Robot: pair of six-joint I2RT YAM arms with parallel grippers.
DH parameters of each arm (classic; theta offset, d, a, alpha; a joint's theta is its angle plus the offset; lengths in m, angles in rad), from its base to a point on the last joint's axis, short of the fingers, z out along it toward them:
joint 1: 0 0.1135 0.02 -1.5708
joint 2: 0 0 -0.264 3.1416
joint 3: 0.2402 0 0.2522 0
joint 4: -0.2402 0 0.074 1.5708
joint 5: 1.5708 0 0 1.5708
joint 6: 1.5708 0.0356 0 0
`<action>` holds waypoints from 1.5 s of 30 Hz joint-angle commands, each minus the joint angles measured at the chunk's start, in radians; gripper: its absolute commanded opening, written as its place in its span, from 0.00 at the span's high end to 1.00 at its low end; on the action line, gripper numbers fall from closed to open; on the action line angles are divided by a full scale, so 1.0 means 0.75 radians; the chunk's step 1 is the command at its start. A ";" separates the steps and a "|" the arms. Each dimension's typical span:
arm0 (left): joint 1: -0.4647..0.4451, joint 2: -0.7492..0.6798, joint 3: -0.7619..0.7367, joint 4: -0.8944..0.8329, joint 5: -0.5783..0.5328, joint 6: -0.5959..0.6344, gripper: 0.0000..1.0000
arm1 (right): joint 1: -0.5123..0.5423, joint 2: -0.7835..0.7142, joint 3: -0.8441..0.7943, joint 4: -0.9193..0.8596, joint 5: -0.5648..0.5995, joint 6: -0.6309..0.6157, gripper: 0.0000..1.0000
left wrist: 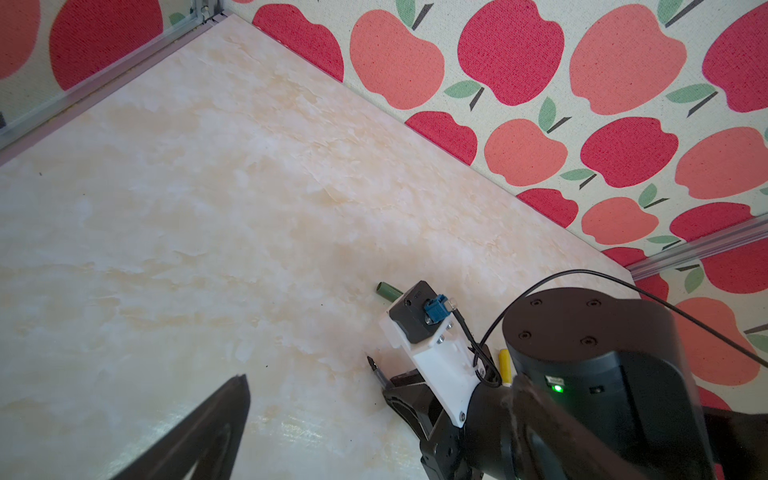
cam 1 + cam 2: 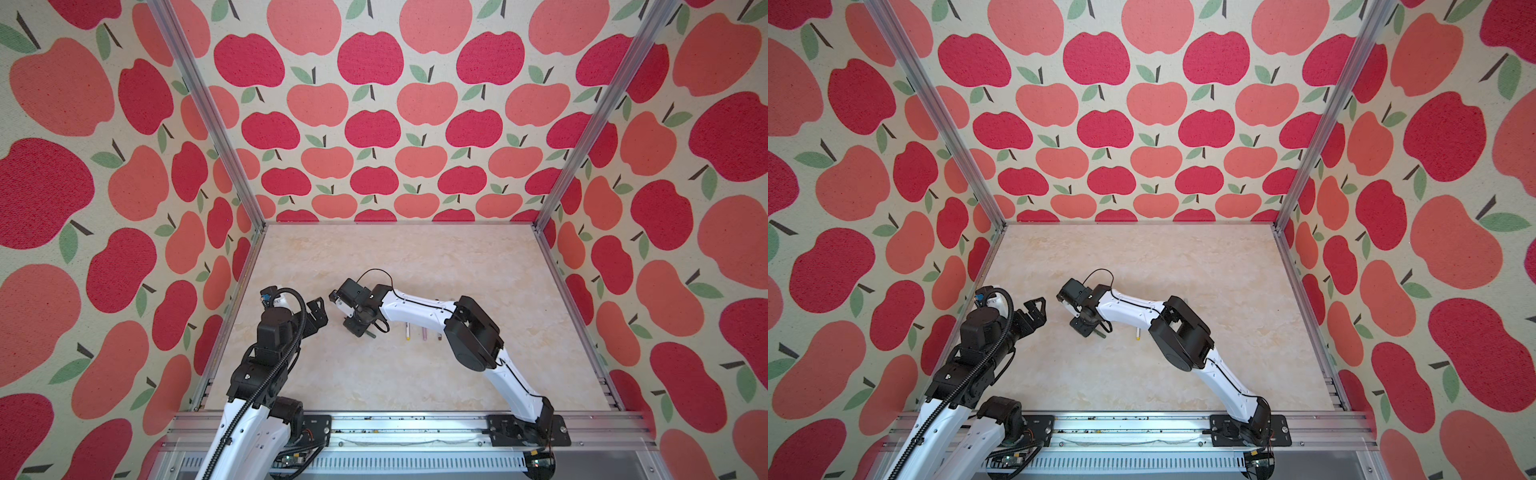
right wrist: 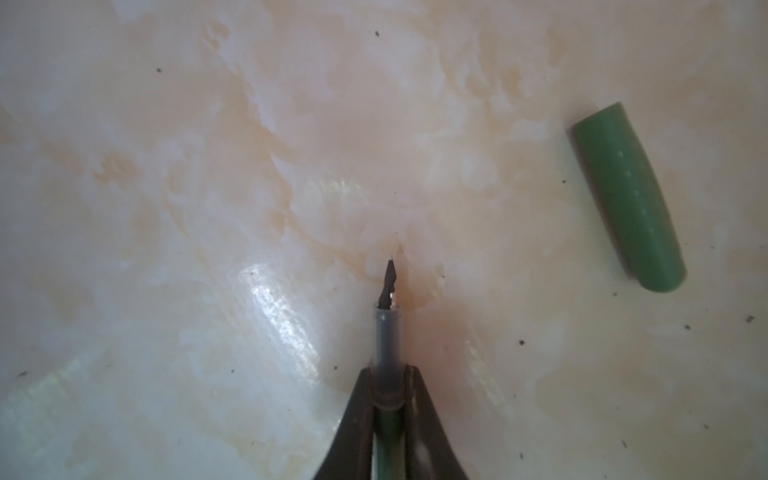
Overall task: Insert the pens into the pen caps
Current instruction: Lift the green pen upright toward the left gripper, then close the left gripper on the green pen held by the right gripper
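**First pen gripped, cap not yet on**

The right jaws are clamped on a green pen. Its dark tip pokes forward at lower centre of the right wrist view, close to the bench. The green cap lies loose at the right of that frame, apart from the tip, so I judge this pair not yet joined. The left jaws stand wide apart and empty, left of centre in both top views. Three more pens lie in a row under the right forearm, too small to tell if they are capped. Nothing blocks the cap.
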 commanded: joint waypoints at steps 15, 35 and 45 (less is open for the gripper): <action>0.029 0.037 -0.013 0.364 0.680 0.090 0.01 | -0.254 -0.647 -0.505 0.478 -0.269 0.393 0.93; 0.018 0.485 -0.036 1.036 1.317 -0.245 0.08 | -0.378 -1.021 -0.819 0.973 -0.570 0.736 0.93; -0.007 0.581 -0.036 1.157 1.290 -0.332 0.14 | -0.378 -0.972 -0.826 1.131 -0.686 0.863 0.94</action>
